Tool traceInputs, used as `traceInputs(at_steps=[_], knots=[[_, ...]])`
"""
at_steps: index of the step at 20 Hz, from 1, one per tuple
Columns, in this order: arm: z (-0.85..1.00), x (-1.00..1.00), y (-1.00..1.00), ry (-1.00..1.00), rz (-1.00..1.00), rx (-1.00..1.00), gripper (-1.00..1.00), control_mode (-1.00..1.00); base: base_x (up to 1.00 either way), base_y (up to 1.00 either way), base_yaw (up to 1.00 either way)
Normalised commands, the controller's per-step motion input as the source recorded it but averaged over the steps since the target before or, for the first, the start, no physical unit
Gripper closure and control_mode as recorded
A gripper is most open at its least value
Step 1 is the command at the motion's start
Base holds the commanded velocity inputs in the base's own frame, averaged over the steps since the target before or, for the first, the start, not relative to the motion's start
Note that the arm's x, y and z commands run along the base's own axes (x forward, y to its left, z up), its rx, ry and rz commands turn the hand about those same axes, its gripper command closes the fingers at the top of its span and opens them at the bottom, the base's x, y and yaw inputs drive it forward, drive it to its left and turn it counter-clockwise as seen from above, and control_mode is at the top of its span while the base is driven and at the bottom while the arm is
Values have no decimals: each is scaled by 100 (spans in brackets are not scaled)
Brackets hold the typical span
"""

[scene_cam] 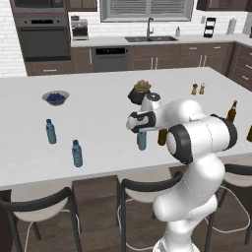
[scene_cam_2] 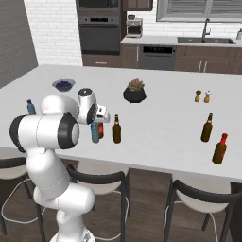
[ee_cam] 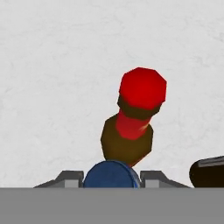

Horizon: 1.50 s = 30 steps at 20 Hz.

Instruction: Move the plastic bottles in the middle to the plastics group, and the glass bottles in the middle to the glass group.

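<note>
Seen from above in the hand view, my gripper [ee_cam: 111,177] holds the blue cap of the plastic bottle [ee_cam: 111,174] between its fingers, which touch the cap's two sides. That small water bottle [scene_cam: 141,141] [scene_cam_2: 95,133] stands mid-counter under my gripper [scene_cam: 141,131] [scene_cam_2: 96,124]. Just beyond it rises the reddish-brown glass bottle [ee_cam: 131,131] [scene_cam_2: 100,129] with its red top. To the right stands the olive-amber glass bottle [scene_cam_2: 116,129] [scene_cam: 162,137], half hidden by my arm. The plastics group [scene_cam: 77,153] is at the left. The glass group [scene_cam_2: 207,128] is at the right.
A bowl of dark berries [scene_cam: 55,97] sits far left. A dark pot with a plant [scene_cam_2: 135,92] stands behind the middle bottles. The salt and pepper shakers [scene_cam_2: 202,96] are farther right. Stools [scene_cam: 142,189] line the counter's near edge.
</note>
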Motion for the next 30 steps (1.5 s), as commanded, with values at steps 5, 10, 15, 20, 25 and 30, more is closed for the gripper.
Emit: traceInputs(at_steps=[5,10,15,20,25,30], knots=[[3,-11,2,0,3,0,100,-100,0,0,0],[31,-35,26,0,16,0,100,-100,0,0,0],[42,-30,55,0,22,0,100,-100,0,0,0],[24,-16,80,0,24,0,100,-100,0,0,0],[3,-3,90,0,25,0,100,-100,0,0,0],[0,0,92,2,27,0,100,-100,0,0,0]])
